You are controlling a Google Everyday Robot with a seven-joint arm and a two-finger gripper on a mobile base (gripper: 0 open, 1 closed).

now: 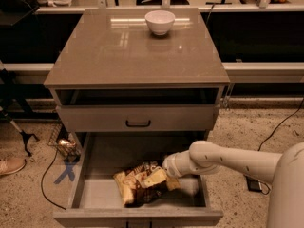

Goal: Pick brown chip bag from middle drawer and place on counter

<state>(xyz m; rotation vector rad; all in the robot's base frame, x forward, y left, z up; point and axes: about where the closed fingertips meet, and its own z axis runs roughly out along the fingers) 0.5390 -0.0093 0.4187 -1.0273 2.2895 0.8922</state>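
Note:
The brown chip bag (140, 182) lies crumpled on the floor of the open middle drawer (99, 194), near its middle. My white arm reaches in from the right, and my gripper (164, 175) is down at the bag's right end, touching or very close to it. The bag hides little of the gripper. The glossy taupe counter (118, 51) tops the cabinet above.
A white bowl (160, 22) stands at the back of the counter. A shallower drawer front with a black bar handle (137, 123) sits above the open drawer. Cables and a small wire item (63, 145) lie on the floor to the left. A shoe (10, 165) shows at far left.

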